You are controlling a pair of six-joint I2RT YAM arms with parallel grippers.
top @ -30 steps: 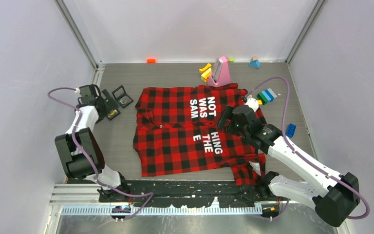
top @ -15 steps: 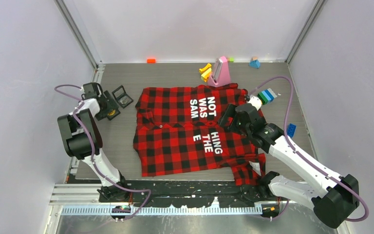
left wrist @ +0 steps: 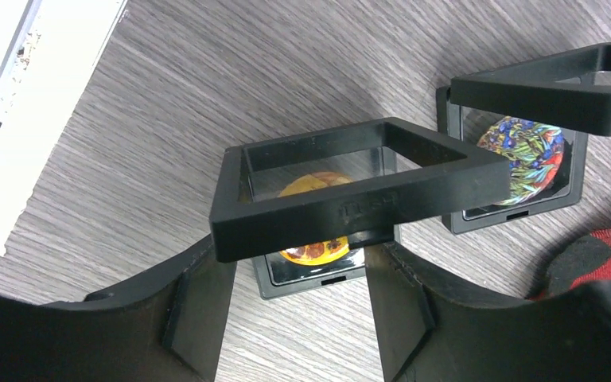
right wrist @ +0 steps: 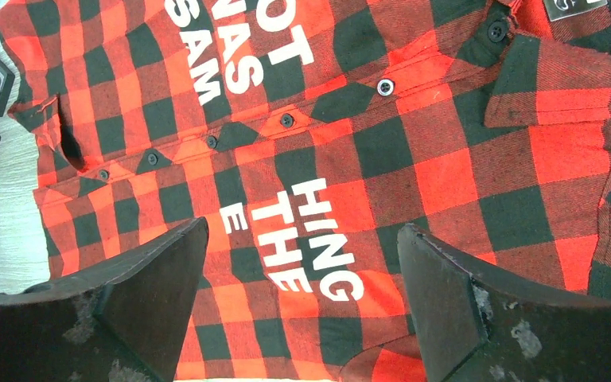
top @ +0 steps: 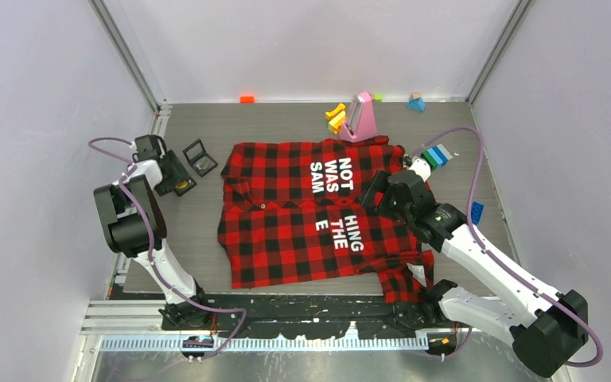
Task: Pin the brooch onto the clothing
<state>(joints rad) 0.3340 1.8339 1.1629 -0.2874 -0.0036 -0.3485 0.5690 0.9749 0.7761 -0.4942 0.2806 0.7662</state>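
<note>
Two small black display boxes stand open on the table left of the clothing [top: 286,223], a red-and-black check shirt with white lettering, spread flat. The near box [left wrist: 318,274] holds a round orange brooch [left wrist: 312,253] under its raised lid [left wrist: 350,207]. The other box [left wrist: 517,211] holds a blue floral brooch [left wrist: 525,151]. My left gripper [left wrist: 298,267] is open; its fingers flank the near box's base, just below the lid's front edge. In the top view it [top: 177,181] is at that box. My right gripper [right wrist: 302,263] hangs open above the shirt's lettering, holding nothing.
Behind the shirt are a pink wedge-shaped object [top: 360,117], yellow blocks [top: 336,118], an orange block [top: 247,99] and a blue block [top: 416,102]. Stacked coloured bricks [top: 436,156] and a blue brick [top: 475,212] lie right of the shirt. Walls enclose the table.
My left gripper's jaws have narrowed around the near box, and the left arm has lowered. The right arm has drifted slightly right.
</note>
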